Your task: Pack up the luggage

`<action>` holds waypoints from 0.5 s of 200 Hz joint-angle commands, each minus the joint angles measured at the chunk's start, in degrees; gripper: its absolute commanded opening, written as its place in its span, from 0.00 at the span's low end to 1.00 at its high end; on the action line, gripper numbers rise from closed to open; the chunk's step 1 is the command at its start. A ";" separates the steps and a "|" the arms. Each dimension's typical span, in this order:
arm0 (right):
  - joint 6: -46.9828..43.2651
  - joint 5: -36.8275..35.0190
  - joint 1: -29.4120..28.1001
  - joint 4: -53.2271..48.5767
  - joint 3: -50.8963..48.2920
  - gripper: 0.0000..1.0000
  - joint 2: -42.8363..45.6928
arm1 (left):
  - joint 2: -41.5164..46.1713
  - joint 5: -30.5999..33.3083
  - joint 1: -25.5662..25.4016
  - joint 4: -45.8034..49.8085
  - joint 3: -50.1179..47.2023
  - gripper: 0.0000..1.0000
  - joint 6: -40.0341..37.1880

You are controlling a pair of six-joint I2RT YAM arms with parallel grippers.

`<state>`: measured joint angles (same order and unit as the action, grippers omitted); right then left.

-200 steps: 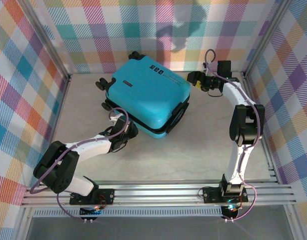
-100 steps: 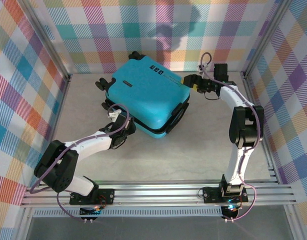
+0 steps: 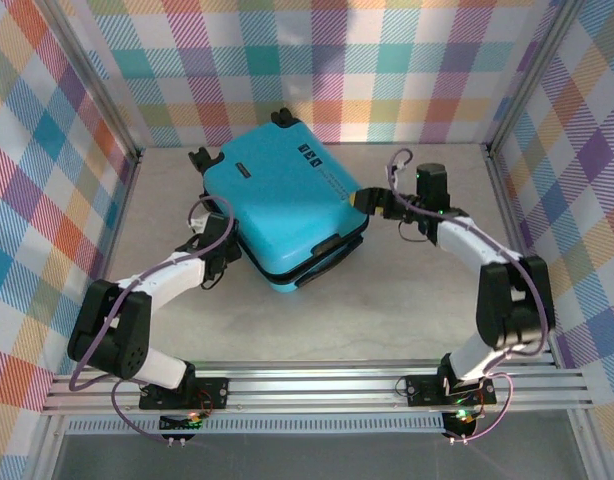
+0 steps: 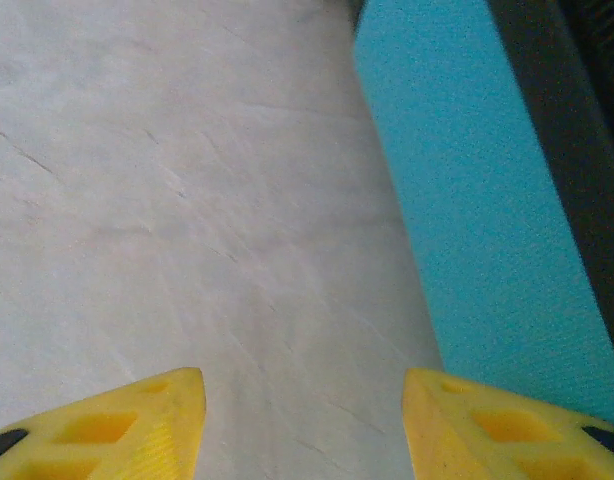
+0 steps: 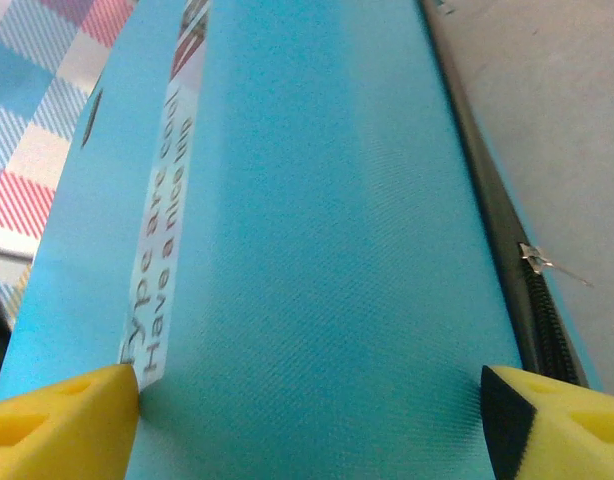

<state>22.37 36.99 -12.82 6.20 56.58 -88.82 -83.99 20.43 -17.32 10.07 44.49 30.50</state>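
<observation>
Luggage: hard turquoise shell (image 3: 287,200), finely grained with rounded corners, lying flat and shut at the middle-back of the table
Zipper: black toothed band (image 5: 540,310) along the shell's edge, with a small metal pull
Label: pale printed strip (image 5: 159,280) running along the shell
Wheels: black (image 3: 201,159), at the back-left end
Table: pale, matte, faintly scratched (image 3: 387,300)
Walls: plaid cloth (image 3: 47,150) on three sides, with the back one near the luggage
Left gripper: (image 3: 219,243) just beside the luggage's left side, yellow wedge tips parted over bare table, grasping nothing
Right gripper: (image 3: 370,200) at the luggage's right corner, tips spread wide and released, with the shell's face between them; contact cannot be told
Around: the two arms flank the luggage
Change: the luggage has swung its wheels toward the back left; the right arm has come in from the back right, and the left gripper has shifted from the near edge to the left side
</observation>
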 commanded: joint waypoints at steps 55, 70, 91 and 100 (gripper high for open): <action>-0.07 -5.26 -2.67 -11.43 -9.96 0.87 13.39 | 0.75 -5.99 3.35 -1.41 9.35 0.55 -5.40; 0.85 -6.29 -0.75 -11.24 -9.68 0.88 12.35 | 2.83 -7.10 3.35 0.08 9.01 0.55 -4.79; 0.33 -5.29 0.43 -10.07 -8.51 0.89 9.36 | 5.31 -9.94 3.26 1.86 8.29 0.55 -3.67; -0.03 -4.23 0.43 -9.64 -7.52 0.88 7.86 | 6.26 -11.08 3.26 2.37 7.96 0.55 -3.22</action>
<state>23.09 33.12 -13.06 -2.92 46.63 -77.49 -81.12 14.46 -13.54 10.94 51.70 26.11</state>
